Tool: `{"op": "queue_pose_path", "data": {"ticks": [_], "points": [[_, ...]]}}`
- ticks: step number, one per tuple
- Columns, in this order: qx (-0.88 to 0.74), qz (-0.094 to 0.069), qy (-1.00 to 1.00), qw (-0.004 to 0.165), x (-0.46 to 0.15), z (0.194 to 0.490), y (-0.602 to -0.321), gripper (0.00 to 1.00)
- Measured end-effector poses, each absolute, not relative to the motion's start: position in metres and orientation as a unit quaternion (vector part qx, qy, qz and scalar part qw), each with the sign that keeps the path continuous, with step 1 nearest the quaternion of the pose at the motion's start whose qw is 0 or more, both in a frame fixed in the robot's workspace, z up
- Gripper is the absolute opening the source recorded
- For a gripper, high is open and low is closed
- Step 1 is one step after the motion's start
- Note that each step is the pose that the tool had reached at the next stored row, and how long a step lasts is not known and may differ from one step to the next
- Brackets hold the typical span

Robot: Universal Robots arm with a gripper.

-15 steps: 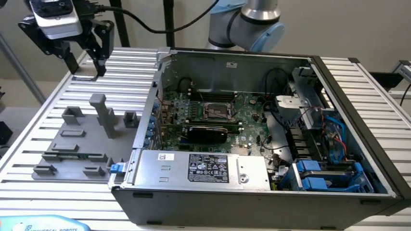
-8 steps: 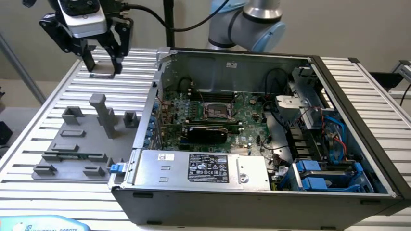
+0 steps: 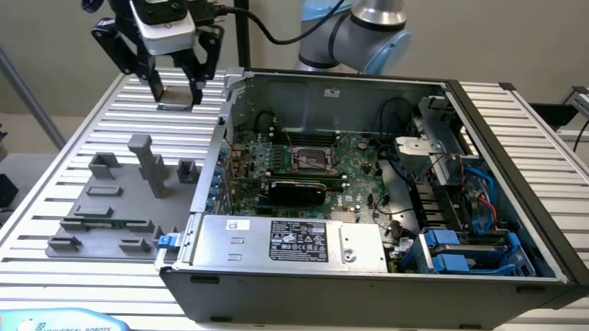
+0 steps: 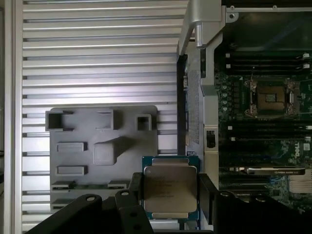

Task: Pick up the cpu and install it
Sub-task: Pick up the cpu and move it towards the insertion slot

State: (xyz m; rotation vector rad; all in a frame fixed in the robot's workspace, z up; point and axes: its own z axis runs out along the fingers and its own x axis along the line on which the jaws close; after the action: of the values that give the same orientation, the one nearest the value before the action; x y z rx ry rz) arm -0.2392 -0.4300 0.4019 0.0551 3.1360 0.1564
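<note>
**Black two-finger gripper point(image 3: 176, 96) clamped on the cpu point(image 4: 169, 187), a small flat square chip with a silvery metal top and a thin green rim.**

The fingers point(image 4: 207, 195) pinch two opposite edges of the chip, which sits level between the fingertips, clear above the slatted aluminium table point(image 3: 74, 124). Below the gripper and a little to one side lies a grey plastic fixture tray point(image 4: 126, 146). Off to its other side stands the open black computer case point(image 3: 515, 172), with the green motherboard point(image 3: 354, 155) and its metal-framed socket point(image 4: 270, 97). The chip looks light and rigid, with smooth sides that could slip or twist in a light pinch. Its underside is likely delicate, so the edges seem the right hold.
</note>
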Motion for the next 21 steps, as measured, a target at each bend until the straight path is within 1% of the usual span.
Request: {"op": "queue_pose_path", "data": {"ticks": [9, 21], "points": [[0.018, 0.055, 0.998, 0.001, -0.198, 0.402, -0.430, 0.55], [0.018, 0.056, 0.998, 0.000, -0.144, 0.395, -0.421, 0.55]]}}
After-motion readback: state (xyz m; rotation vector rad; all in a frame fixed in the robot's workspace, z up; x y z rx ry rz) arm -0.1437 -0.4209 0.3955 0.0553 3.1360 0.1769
